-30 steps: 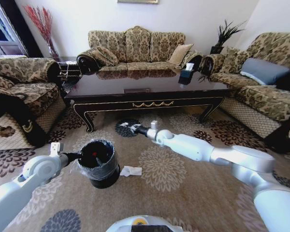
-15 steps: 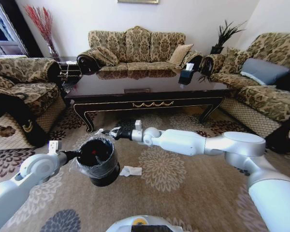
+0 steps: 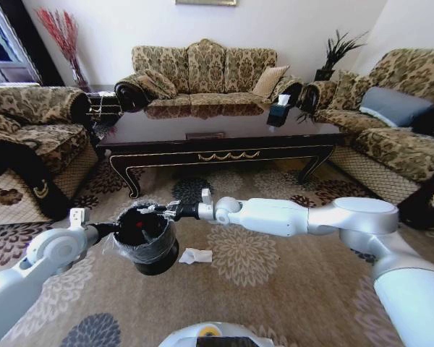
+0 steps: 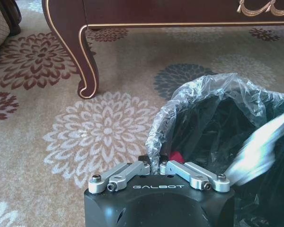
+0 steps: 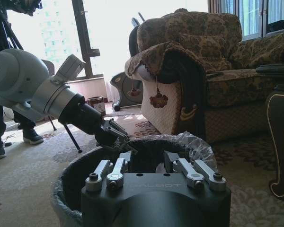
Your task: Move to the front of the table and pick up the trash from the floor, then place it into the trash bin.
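The bin [image 4: 213, 123] is cut off by the left wrist view's edge, and a pale blurred streak [image 4: 260, 146] inside it cannot be identified. In the right wrist view, the right gripper [image 5: 154, 161] fingertips are visible over the bin's mouth. A red thing [image 3: 139, 225] in the bin is too small to name.

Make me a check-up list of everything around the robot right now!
Surface: flowery carpet, in front of a dark table.
Job's things: black bin with a clear liner; something red inside; crumpled white tissue on the carpet beside it.
Clutter: tripod, small can and a person's feet on the floor by the window.
Grippers: left end effector clamped on the bin's rim; right end effector over the bin's mouth, with a pale piece at its tip, too blurred to name.
Cables: nothing seen.
Surroundings: sofa behind the table, tissue box on it.
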